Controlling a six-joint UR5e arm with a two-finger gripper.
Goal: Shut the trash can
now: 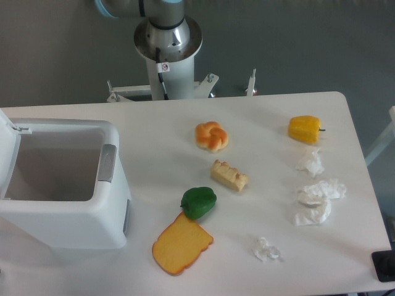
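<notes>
Because only the arm's base column (168, 49) shows at the top edge, the tool is out of view and its state cannot be told. Trash can (68, 213): at the left end of the table (259, 114), lid (7, 148) swung up on its left side, mouth open, grey latch tab (107, 163) facing the food; closing not begun. Apart to the right: bun (212, 136), green pepper (199, 202), bread slice (181, 244), yellow pepper (305, 129), crumpled tissues (318, 200).

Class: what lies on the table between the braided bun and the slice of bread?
In the camera view, a ridged cake piece and a green pepper lie between the bun and the bread slice.
</notes>
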